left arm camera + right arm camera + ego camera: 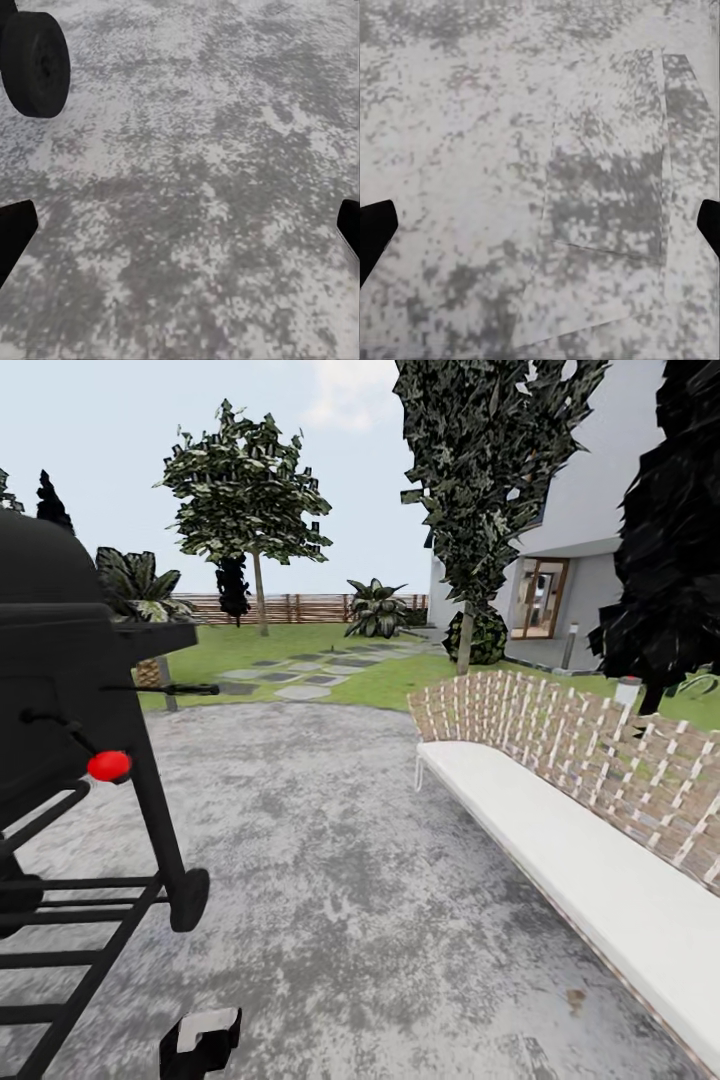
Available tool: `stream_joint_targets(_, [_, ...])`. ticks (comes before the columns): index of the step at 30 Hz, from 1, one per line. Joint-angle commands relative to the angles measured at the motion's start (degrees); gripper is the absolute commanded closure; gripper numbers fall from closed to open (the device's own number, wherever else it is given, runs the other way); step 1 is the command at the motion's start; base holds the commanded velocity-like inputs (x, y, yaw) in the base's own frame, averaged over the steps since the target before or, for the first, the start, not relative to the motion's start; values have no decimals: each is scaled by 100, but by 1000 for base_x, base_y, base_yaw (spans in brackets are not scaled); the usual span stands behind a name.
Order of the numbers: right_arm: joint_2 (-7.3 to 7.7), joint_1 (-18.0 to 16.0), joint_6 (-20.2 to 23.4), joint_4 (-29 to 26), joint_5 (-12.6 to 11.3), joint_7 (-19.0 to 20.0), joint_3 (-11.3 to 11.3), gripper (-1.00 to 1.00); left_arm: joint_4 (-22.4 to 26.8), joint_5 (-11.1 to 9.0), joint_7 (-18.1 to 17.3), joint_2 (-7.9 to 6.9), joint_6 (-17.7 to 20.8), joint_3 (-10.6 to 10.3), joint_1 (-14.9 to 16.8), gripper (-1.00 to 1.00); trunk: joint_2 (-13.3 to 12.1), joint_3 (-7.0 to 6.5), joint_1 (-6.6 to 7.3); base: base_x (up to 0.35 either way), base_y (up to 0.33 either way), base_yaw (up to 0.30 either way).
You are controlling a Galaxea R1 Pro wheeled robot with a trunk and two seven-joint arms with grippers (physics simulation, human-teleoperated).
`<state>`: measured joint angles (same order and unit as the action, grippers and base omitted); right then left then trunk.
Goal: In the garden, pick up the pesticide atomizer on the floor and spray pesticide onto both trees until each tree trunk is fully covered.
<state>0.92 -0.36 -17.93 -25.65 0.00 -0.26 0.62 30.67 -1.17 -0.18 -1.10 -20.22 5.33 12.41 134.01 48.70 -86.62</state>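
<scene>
Underfoot: grey mottled gravel ground point(330, 880) spreads across the foreground, with green lawn point(400, 675) beyond it.
Left side: a black barbecue grill point(70, 690) on wheels with a red knob point(109, 765); one black wheel point(36, 64) also shows in the left wrist view.
Right side: a long white bench point(590, 860) with a woven lattice back runs along the gravel's edge.
Trees: one tree point(248, 490) stands upright on the far lawn near the slatted wooden fence point(300, 607), its slim trunk point(260, 595) vertical; a nearer tree point(490, 470) rises beside the white house point(600, 510), its trunk point(464, 640) also upright.
Pesticide atomizer: I cannot tell where it is.
Left hand point(180, 232): spread wide, holding nothing, over bare gravel.
Right hand point(540, 232): spread wide, holding nothing, over gravel.
</scene>
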Motion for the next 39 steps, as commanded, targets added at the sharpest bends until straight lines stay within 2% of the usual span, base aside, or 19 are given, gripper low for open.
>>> stream_joint_targets(1, [2, 0, -2, 3, 0, 0, 0, -100, 0, 1, 0, 0, -2, 0, 3, -100, 0, 0, 0, 339, -93, 0])
stream_joint_targets(28, [-9, -2, -9, -11, 0, 0, 0, -100, 0, 3, 0, -4, -7, -4, 0, -100, 0, 1, 0, 339, -24, 1])
stream_joint_targets(39, [-5, -1, -9, -19, -9, 0, 1, -100, 0, 11, 9, -4, -7, 3, 0, -100, 0, 33, 0, 339, 0, 82])
